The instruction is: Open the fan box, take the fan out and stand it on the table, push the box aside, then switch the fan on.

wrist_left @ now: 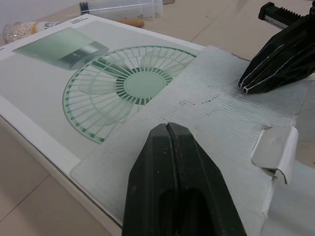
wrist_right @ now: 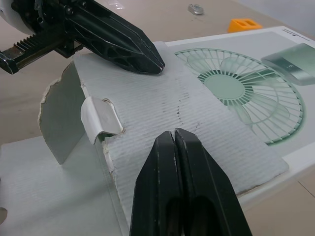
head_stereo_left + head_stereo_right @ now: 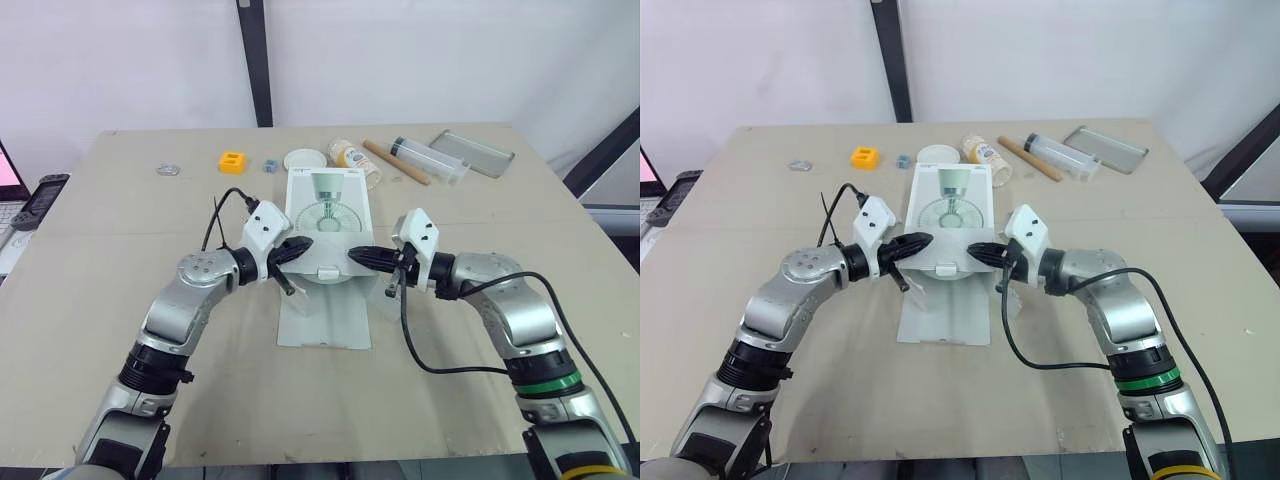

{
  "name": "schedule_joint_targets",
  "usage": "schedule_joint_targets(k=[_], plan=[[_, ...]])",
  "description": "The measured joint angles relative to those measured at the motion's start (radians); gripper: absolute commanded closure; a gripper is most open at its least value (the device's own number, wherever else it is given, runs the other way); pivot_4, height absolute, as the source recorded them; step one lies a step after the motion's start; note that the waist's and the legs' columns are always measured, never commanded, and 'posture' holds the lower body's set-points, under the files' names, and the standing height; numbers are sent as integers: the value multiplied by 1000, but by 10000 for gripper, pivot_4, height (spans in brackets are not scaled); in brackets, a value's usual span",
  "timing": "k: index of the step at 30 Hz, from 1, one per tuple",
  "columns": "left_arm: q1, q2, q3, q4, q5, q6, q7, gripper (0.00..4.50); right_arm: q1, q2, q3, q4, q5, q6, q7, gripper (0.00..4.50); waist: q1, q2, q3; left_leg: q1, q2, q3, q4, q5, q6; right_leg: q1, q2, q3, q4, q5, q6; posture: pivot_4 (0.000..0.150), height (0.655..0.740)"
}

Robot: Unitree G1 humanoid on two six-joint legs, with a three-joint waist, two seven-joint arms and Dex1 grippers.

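The fan box (image 3: 329, 215) is seen lying flat at the middle of the table (image 3: 120, 280), its long lid (image 3: 325, 320) already laid out towards the robot. The opening step is judged to be in hand: a corrugated inner flap (image 1: 206, 123) is folded back over the printed fan picture and is met from 2 sides. The left gripper (image 3: 295, 252) is held with its fingers together, clamped on nothing, tip at the flap; the right gripper (image 3: 362, 257) is likewise closed and empty. The fan is judged to be inside. Next, the mouth must be cleared and 1 gripper parted to reach in.
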Motion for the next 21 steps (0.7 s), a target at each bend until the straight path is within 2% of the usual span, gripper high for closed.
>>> schedule_joint_targets(k=[3, 9, 16, 21], plan=[[3, -9, 27, -14, -46, 1, -14, 45000, 0, 1, 3, 2, 0, -5, -1, 44548, 0, 0, 0, 0, 0, 0, 0, 0, 0, 0, 0, 0, 0, 0, 0, 1500, 7400], [29, 16, 20, -194, -197, 87, -109, 45000, -3, 1, 6, 3, -5, -5, -8, 44548, 0, 0, 0, 0, 0, 0, 0, 0, 0, 0, -1, 0, 0, 0, 0, 1500, 7400], [90, 152, -106, -224, -132, 126, -144, 45000, -1, 2, 6, 2, -11, -4, -8, 44548, -1, 0, 0, 1, 0, 0, 0, 0, 0, 1, 1, 0, 0, 0, 0, 1500, 7400], [87, 177, -123, -226, -104, 150, -138, 45000, -1, 10, 7, 1, -17, -4, -17, 44548, -1, 0, 0, 1, 0, 0, 0, 0, 0, 1, 1, 1, 0, 0, 0, 1500, 7400]])
